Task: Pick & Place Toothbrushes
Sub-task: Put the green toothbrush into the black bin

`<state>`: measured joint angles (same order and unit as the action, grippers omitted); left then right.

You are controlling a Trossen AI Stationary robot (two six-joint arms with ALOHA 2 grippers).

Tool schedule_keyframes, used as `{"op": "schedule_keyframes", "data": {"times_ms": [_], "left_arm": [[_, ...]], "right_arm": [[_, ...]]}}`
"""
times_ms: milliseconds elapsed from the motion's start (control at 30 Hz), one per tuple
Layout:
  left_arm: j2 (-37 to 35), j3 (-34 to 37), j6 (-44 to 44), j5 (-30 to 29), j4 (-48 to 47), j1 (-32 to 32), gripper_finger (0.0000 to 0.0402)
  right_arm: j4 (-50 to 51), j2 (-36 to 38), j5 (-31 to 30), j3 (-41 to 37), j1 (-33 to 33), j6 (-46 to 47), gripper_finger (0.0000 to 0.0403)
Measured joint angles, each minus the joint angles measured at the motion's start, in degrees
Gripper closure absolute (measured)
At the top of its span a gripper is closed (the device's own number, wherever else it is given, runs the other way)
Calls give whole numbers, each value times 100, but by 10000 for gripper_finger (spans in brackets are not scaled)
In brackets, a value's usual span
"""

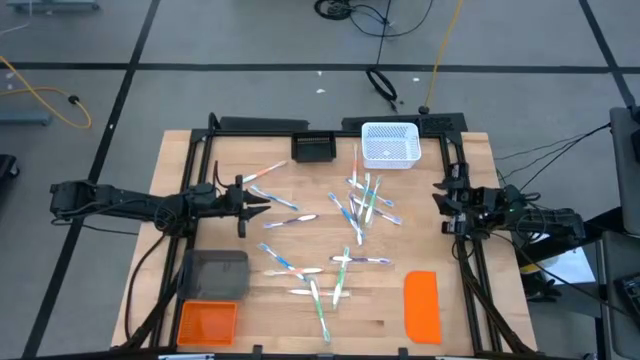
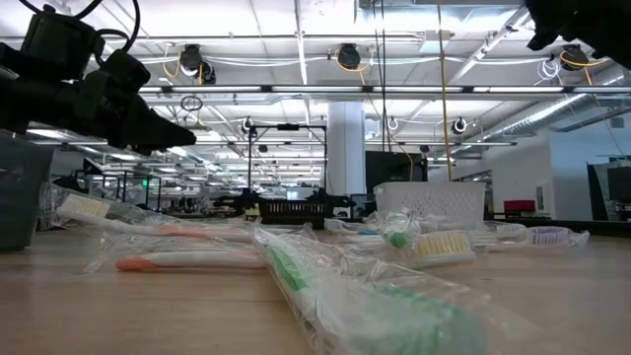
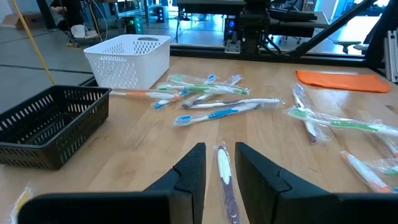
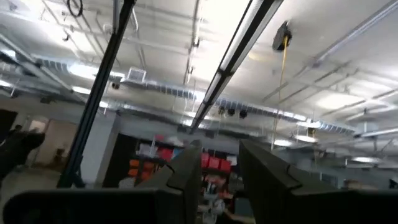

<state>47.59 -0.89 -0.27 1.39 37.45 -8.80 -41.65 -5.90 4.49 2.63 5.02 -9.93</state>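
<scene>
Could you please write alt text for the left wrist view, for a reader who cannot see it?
The left claw hangs with its fingers apart over one wrapped toothbrush on the wooden table. Beyond lie more toothbrushes, a white basket, a black basket and an orange lid.

Light wooden table [image 1: 470, 160] with scattered brushes and containers

On it lie wrapped white-handled toothbrushes [image 1: 362, 200] across the middle, a white perforated plastic basket [image 1: 388, 144] and black slatted basket [image 1: 314, 147] at the far edge, a grey bin [image 1: 218, 272], orange tray [image 1: 207, 322] and flat orange rectangular lid [image 1: 422, 306] near.
</scene>
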Motion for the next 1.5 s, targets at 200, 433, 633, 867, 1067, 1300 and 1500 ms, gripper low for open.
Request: {"op": "schedule_keyframes", "data": {"times_ms": [200,433,633,867,1067,1300,1500], "left_arm": [[0,0,5,-2,20,0,316],[0,0,-201,2,44,0,316],[0,0,-165,1,55,0,316],[0,0,-328,2,39,0,316],[0,0,-339,2,37,0,316],[0,0,-328,0,39,0,316],[0,0,-345,1,44,0,316]], "right_arm": [[1367,-1560,-75,1048,0,-321,303],[2676,-3386,-468,1974,4,-647,303],[3447,-4466,-472,2214,-26,-781,303],[3550,-5282,-913,2229,-506,-1216,302],[3580,-5638,-2141,2229,-1187,-1425,290],[3587,-6081,-2568,2229,-1559,-1180,237],[3574,-6541,-2790,2229,-1565,-1193,195]]}}
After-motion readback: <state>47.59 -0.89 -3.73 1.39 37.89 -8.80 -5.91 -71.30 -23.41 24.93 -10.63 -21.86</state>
